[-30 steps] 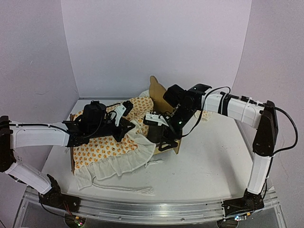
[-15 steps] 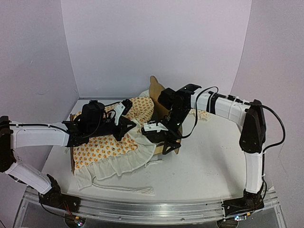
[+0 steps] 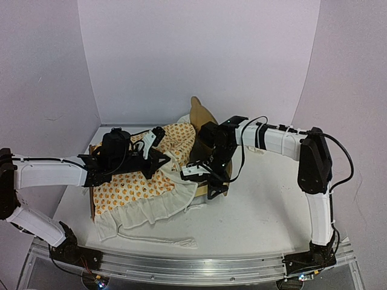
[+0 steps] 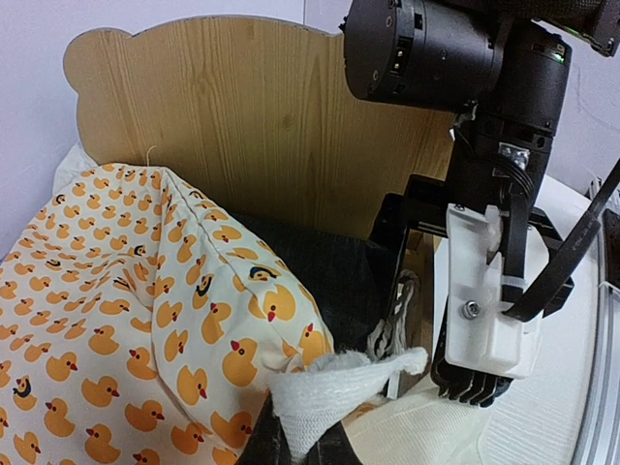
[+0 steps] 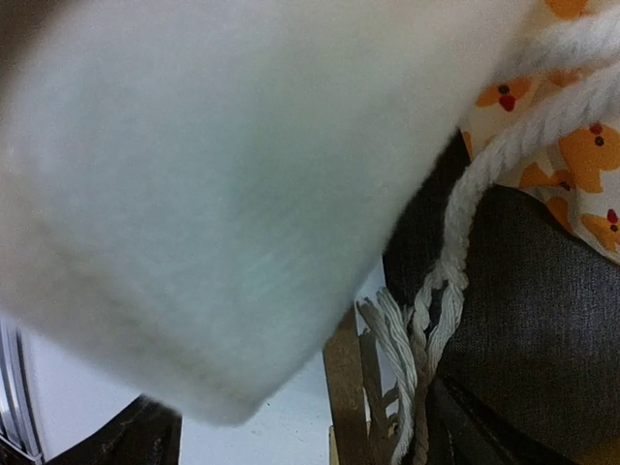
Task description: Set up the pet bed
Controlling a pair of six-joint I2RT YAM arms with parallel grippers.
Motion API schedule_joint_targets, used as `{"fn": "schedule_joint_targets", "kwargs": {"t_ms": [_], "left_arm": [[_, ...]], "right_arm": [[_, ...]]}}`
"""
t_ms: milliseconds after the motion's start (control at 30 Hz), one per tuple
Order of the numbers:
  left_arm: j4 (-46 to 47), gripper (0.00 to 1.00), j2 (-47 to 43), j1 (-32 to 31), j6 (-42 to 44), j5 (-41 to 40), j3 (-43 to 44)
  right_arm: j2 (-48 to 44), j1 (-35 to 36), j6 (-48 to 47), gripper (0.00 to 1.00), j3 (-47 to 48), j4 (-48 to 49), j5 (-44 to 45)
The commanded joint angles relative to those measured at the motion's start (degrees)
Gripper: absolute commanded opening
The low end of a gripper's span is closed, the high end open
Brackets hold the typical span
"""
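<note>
Left tool (image 4: 295, 438): closed tight on a fold of the white ruffle (image 4: 339, 376) at the edge of the bedding (image 4: 126, 291); nothing else is in its grip.
Right tool (image 3: 207, 179): at 3 o'clock of the left one and just beside it, fingers spread wide and holding nothing, set low over the bed's side; its own camera is mostly blanketed by white cloth.
Cord (image 5: 431, 310): a tasselled white cord hangs between the right tool's fingers, against the dark base panel (image 5: 523, 281).
Pet bed (image 3: 198, 116): mid-table, headboard (image 4: 262, 126) upright at its 1 o'clock end, base partly bare. The bedding lies half on it, and the ruffle spills over the 6 o'clock edge onto the table (image 3: 260, 211).
Risk, grip: the left hold is on a thin frill only; a firm tug likely slips it free.
Risk, wrong catch: closing now, the right tool may bite the cord or the wood instead of cloth, since its view is blocked.
Risk, bed shifts: the frame looks light; pulling the bedding sideways may drag or tip it.
Risk, clash: the two tools sit close, so a swing toward 9 o'clock may knock them together.
</note>
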Motion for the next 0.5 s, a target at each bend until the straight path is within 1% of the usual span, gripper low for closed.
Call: {"fn": "schedule_joint_targets", "kwargs": {"t_ms": [0,100,267,300,467], "left_arm": [[3.3,0.00,-1.6,0.5,-1.0,1.5,-0.1],[3.4,0.00,-1.5,0.5,-1.0,1.6,0.1],[3.5,0.00,-1.2,0.6,-0.7,1.3,0.0],[3.5,0.00,-1.1,0.7,-0.7,1.4,0.1],[3.5,0.00,-0.6,0.9,-0.6,1.7,0.6]], "right_arm": [[0.0,0.9,0.3,0.83,-0.2,0.6,-0.6],[-0.4,1.5,0.1,0.76,-0.6,-1.3,-2.2],[-1.0,2.3,0.7,0.66,-2.1,-3.5,-2.0],[-1.3,2.3,0.9,0.65,-2.5,-3.5,-2.0],[0.2,2.4,0.7,0.64,-3.0,-3.7,-1.6]]}}
